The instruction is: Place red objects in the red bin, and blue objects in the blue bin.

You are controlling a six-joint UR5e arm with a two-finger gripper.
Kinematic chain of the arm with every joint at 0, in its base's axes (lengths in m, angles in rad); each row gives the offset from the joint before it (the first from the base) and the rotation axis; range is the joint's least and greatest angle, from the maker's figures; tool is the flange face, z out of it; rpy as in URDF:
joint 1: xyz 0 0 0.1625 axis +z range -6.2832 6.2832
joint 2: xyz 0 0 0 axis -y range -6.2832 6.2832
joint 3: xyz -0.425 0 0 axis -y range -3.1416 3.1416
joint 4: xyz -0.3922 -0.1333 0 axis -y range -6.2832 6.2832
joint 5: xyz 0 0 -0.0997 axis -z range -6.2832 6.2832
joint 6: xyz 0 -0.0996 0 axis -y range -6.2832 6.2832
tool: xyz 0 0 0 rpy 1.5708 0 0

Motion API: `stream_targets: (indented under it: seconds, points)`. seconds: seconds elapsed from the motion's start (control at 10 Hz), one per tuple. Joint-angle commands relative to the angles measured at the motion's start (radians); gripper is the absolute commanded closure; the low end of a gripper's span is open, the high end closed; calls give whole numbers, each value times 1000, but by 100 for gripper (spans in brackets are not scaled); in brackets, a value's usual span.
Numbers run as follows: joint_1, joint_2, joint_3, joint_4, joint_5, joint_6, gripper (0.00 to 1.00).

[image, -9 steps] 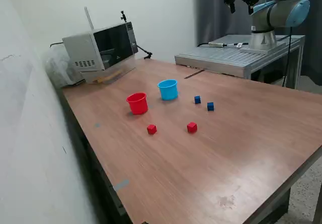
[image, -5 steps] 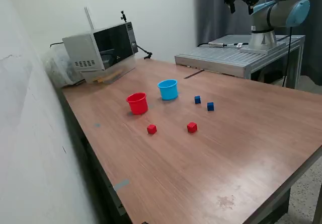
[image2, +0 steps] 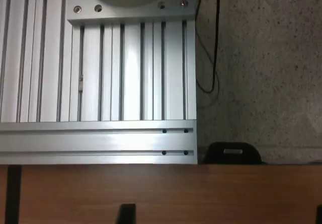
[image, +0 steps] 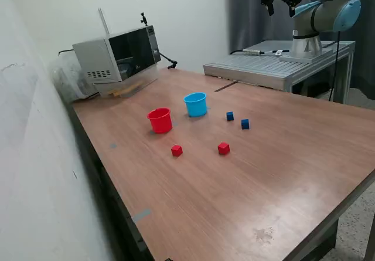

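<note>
Gripper (image: 280, 4) hangs high above the aluminium base plate (image: 275, 67) at the far end of the wooden table (image: 281, 173), well apart from everything I am meant to sort; its two fingers stand apart with nothing between them, as far as I can read from the exterior view. In the wrist view I see only the ribbed aluminium plate (image2: 100, 73), a strip of the table edge (image2: 161, 194) and speckled floor (image2: 261, 58) with a black cable (image2: 206, 58); none of the cubes or cups show there.

On the table, the red cup (image: 159, 120) and the light blue cup (image: 195, 104) both stand upright, near each other but not touching, the blue one towards the exterior view's right and a little farther back. Two dark blue cubes (image: 229, 116) (image: 245, 124) lie close together just to the exterior view's right of the blue cup; two red cubes (image: 176, 150) (image: 223, 148) sit nearer the camera, apart from one another, one in front of the red cup; all four rest on bare wood, outside both cups. A microwave (image: 117, 56) stands at the back corner on the exterior view's left, against the wall.
</note>
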Motion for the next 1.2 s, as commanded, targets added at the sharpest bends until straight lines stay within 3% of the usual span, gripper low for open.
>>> stream_targets:
  seconds: [0.0,0.1,0.3,0.4,0.5,0.6,0.8,1.1]
  points:
    - [5,2,-8,-1,2,6,0]
    - [6,4,-7,-7,5,6,0]
    - [6,85,-68,-103,42,6,0]
    - [6,161,-112,-123,72,8,0]
    - [6,214,-149,-169,139,8,0]
    - [5,247,-182,-230,178,11,0]
    - [6,338,-231,-300,192,59,0]
    - [18,479,-228,-493,191,84,0]
